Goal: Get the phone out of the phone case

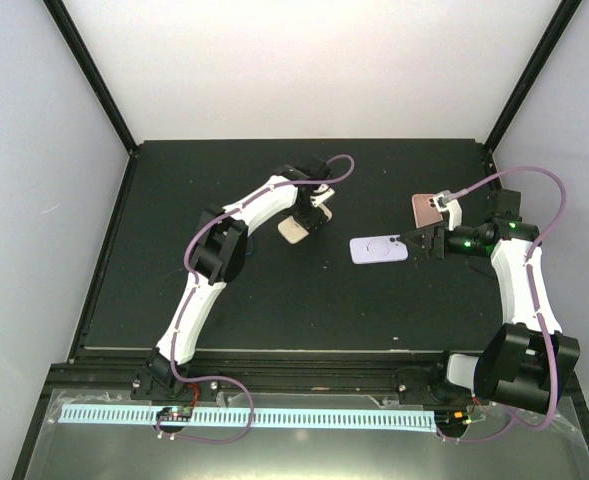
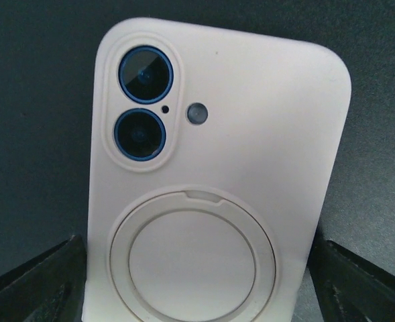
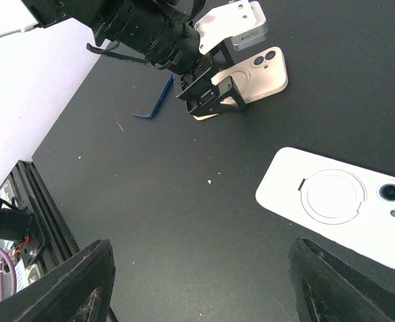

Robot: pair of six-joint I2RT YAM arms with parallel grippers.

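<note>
**Got hold of the cream case, phone's in there**

So here's where I'm at. My left fingers point(image 2: 36, 288) sit wide apart on the two long sides of the cream case point(image 2: 251, 134), down at the end with the round ring, one finger touching each edge. The back of the case faces my left wrist camera, and the phone point(image 2: 145, 74) is inside it: its two blue-rimmed lenses show through the camera cutout. From up top I can't tell if the case lies flat on the worktop point(image 1: 274, 320) or is lifted a bit.

For bearings I'll use the lilac phone point(image 1: 379, 249), which lies back-up around the middle of the worktop. The cream case is to its left and a touch farther back, well apart from it. My right fingers point(image 3: 76, 288) hang just to the right of the lilac phone, spread wide with nothing between them, not touching it. A pink phone point(image 1: 429, 208) lies behind the lilac phone and a little to its right. A thin blue strip point(image 3: 155, 104) lies beyond the cream case, on the side away from the lilac phone.
</note>
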